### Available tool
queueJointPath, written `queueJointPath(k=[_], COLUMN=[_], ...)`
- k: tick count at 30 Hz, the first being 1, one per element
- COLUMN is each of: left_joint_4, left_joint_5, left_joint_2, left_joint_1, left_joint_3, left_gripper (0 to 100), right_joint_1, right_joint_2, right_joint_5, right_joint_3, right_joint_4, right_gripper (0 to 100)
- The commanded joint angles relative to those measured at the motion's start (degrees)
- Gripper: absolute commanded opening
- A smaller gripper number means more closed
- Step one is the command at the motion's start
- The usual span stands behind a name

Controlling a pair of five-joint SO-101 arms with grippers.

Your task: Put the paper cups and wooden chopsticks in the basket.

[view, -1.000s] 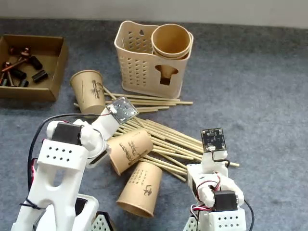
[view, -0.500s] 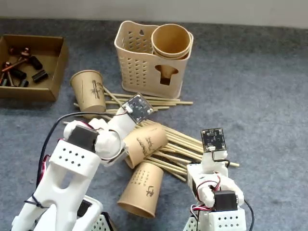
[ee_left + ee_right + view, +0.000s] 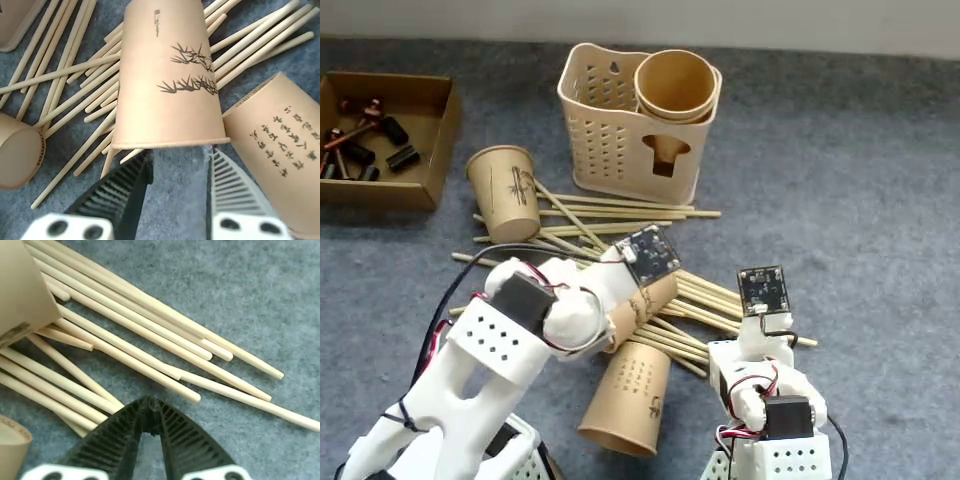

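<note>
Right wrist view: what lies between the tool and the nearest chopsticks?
Only a strip of bare grey carpet, seen in the right wrist view; the shut right tool sits just short of the wooden chopsticks.

The tan cup (image 3: 170, 75) carries black bamboo sprigs; the second cup (image 3: 280, 140), equally tan, black characters. The chopsticks (image 3: 150, 335) are pale wood, the basket (image 3: 610, 130) cream, the carpet (image 3: 860, 180) grey.
</note>
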Motion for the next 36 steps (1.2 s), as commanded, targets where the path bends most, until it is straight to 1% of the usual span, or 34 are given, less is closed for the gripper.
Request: queueJointPath(k=[1,4,7,9,12,20,24,29,31,36], left_joint_4=[-1.05,-3.34,-7.74,-10.37,-12.04,-11.69,-11.69,-11.69,-11.43,-7.47], left_joint_5=[0.18,0.18,0.44,0.53,0.53,0.62,0.70,6.51,6.68,6.24], left_joint_2=[-0.13,-0.04,-0.13,-0.13,-0.13,-0.13,-0.13,-0.22,-0.22,-0.22], left_joint_1=[3.56,4.53,4.53,4.53,4.53,4.62,4.53,4.53,4.26,4.35], left_joint_3=[-2.42,-1.54,1.19,3.03,3.74,2.33,0.57,-0.57,-1.71,-4.18], left_gripper=[17,17,17,13,9,0,1,1,1,1], right_joint_1=[-0.31,-0.31,-0.31,-0.31,-0.31,-0.31,-0.31,-0.31,-0.31,-0.22], right_joint_2=[-0.40,-0.40,-0.40,-0.40,-0.40,-0.40,-0.40,-0.40,-0.40,-0.40], right_joint_5=[0.53,0.53,0.53,0.53,0.53,0.53,0.53,0.53,0.53,0.53], right_joint_3=[6.64,6.64,6.64,6.64,6.64,6.64,6.64,6.64,6.55,6.55], right_joint_4=[0.04,0.04,0.04,0.04,0.04,0.04,0.04,0.04,0.04,0.04], right_gripper=[0.5,0.5,0.5,0.5,0.5,0.5,0.5,0.5,0.5,0.5])
